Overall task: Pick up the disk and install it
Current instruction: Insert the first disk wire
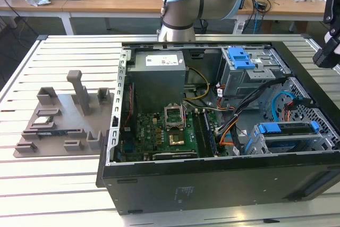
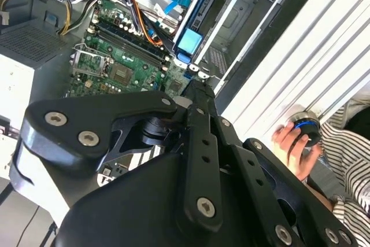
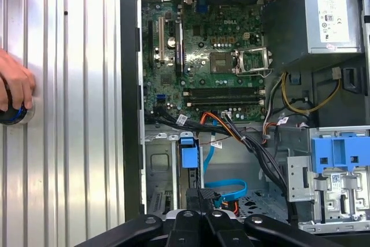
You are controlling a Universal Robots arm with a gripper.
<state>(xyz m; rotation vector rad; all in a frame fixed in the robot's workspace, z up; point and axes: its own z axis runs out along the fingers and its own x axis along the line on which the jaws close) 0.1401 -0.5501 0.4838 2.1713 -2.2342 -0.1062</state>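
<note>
Table [image 1: 64, 184]: slatted metal, carries everything and sits well below the jaws.
Case [image 1: 212, 182]: black tower laid on its side with the panel off, so you reach the bays from straight above. The jaws hang over its drive-bay end.
Parts fixture [image 1: 58, 115]: grey holder on the table, well apart from the jaws on the far side of the case. Probably a staging spot for components.
Power supply [image 1: 159, 73]: grey box at the case end away from the jaws.
Motherboard [image 3: 202, 56]: green board, flat on the case floor, between the power supply and the bay under the jaws.
Upper cage latch [image 1: 241, 57]: blue plastic on the grey cage, off to one side of the jaws. This is not your part.
Disk [image 1: 287, 129]: stands on edge in the lower grey cage, blue rail uppermost, right beneath the jaws. It looks slotted into the bay. I can't tell if it's fully seated.
Gripper [image 3: 200, 194]: hangs above the disk, apart from it. The jaws look closed together with nothing between them, so the disk is not in its hold.
Hand [image 3: 14, 88]: a person's hand on the table outside the case wall, well clear of the jaws.
Knob [image 3: 11, 114]: round, black and blue, under that hand. Probably a control you keep within reach.
</note>
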